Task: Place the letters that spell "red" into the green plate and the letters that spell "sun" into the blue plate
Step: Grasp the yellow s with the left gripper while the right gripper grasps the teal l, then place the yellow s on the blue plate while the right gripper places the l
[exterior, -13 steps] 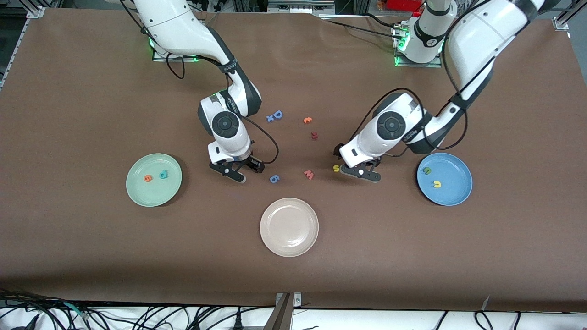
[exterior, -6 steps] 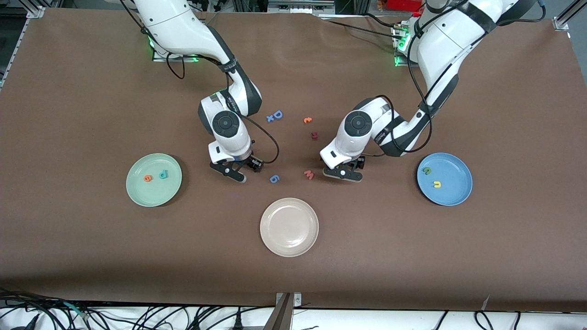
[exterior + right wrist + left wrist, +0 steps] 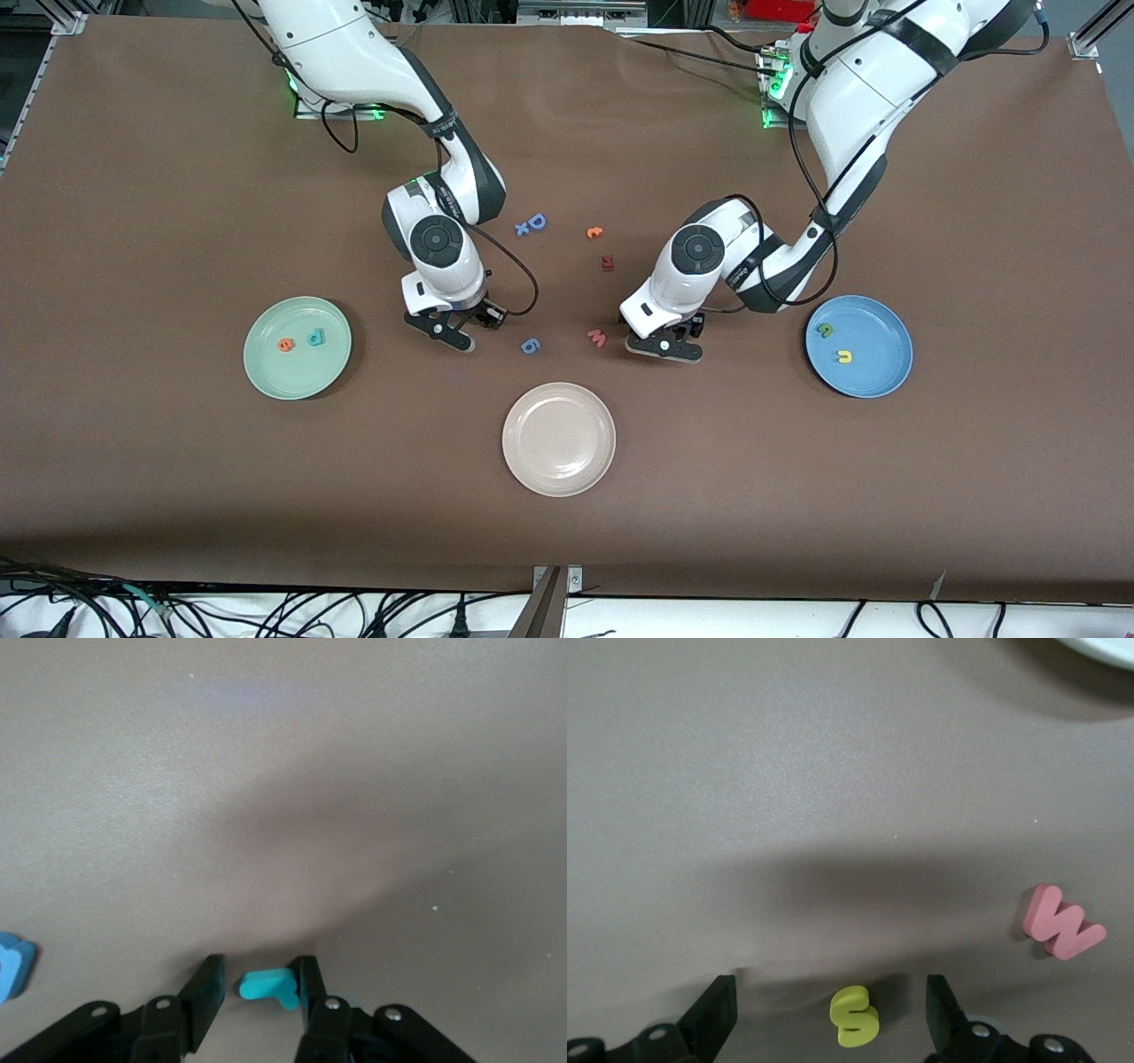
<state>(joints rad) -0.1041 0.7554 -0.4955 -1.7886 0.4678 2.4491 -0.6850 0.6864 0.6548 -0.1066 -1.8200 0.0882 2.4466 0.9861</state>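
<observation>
My right gripper (image 3: 452,330) (image 3: 260,974) is down at the table between the green plate (image 3: 266,377) and a blue letter. Its fingers stand narrowly open around the teal "r" (image 3: 266,986): one touches it, the other is a small gap away. The orange "e" (image 3: 285,345) and teal "d" (image 3: 315,337) lie in the green plate. My left gripper (image 3: 664,344) (image 3: 829,992) hangs wide open low over the yellow "s" (image 3: 854,1017), which lies flat between its fingers. The green "n" (image 3: 825,330) and yellow "u" (image 3: 844,356) lie in the blue plate (image 3: 886,381).
A cream plate (image 3: 558,439) sits nearest the front camera, mid-table. A pink "w" (image 3: 597,338) (image 3: 1061,922) lies beside my left gripper, and a blue letter (image 3: 530,346) (image 3: 13,966) beside my right. A blue "D" (image 3: 536,221), an orange letter (image 3: 594,232) and a dark red one (image 3: 608,262) lie toward the bases.
My left gripper has slid from beside the "s" toward the "w" and now straddles the "s". My right gripper stayed in place while its fingers narrowed around the "r".
</observation>
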